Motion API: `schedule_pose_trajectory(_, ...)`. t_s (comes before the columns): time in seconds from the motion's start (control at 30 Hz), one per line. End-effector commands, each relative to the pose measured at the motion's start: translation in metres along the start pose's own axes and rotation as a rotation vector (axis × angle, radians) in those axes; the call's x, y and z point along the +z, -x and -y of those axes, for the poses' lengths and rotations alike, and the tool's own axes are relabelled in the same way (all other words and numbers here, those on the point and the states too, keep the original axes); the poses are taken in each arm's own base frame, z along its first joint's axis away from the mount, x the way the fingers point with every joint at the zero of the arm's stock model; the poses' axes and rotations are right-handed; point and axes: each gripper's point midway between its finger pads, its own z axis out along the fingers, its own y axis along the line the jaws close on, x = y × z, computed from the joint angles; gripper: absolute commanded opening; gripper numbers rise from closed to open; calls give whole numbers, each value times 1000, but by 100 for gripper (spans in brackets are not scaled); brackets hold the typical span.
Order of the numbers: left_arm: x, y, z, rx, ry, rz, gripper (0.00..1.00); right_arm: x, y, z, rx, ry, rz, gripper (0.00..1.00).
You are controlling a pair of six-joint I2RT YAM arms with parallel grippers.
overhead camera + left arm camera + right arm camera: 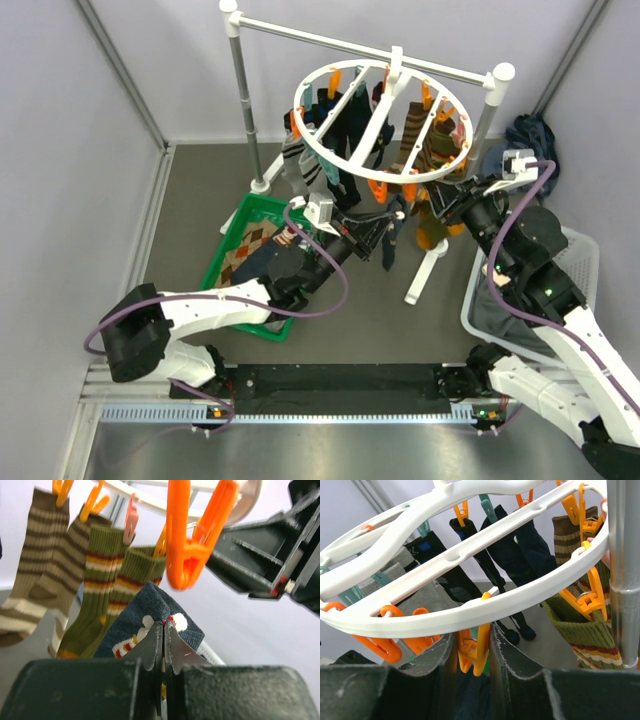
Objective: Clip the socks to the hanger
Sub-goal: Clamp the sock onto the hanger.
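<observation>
The white ring hanger (pixel 380 110) hangs from the rail with several socks clipped on. My left gripper (pixel 388 222) is shut on a dark navy sock with white and red marks (pixel 150 612), its jaws (pixel 163 625) closed on the cuff, just below an orange clip (pixel 185 555). My right gripper (pixel 428 205) reaches in from the right. In the right wrist view its fingers (pixel 472 630) stand either side of that orange clip (pixel 476 652) under the ring (pixel 470 615) and press on it. The navy sock shows dark beneath the clip.
Brown striped socks (pixel 35 580) and olive striped socks (pixel 105 590) hang to the right of the clip. A green tray (pixel 222 245) with more socks lies at the left. A white lattice basket (pixel 585 250) stands at the right. The rail stand's post (pixel 240 90) rises behind.
</observation>
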Motion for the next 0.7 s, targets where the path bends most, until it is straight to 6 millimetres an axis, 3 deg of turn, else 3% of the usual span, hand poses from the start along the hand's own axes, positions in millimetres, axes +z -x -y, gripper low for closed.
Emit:
schedule_pose_trajectory(0.0,17,43,22,-52,-56,156,0,-3,9,-6,8,29,27,0)
schedule_pose_trajectory(0.3,28,27,21,-74,-58,120,0,-4,11,-9,3,48,36,0)
schedule_pose_trajectory(0.67,34,28,30,-95,-89,116,0,-2,1,-4,-12,35,18,0)
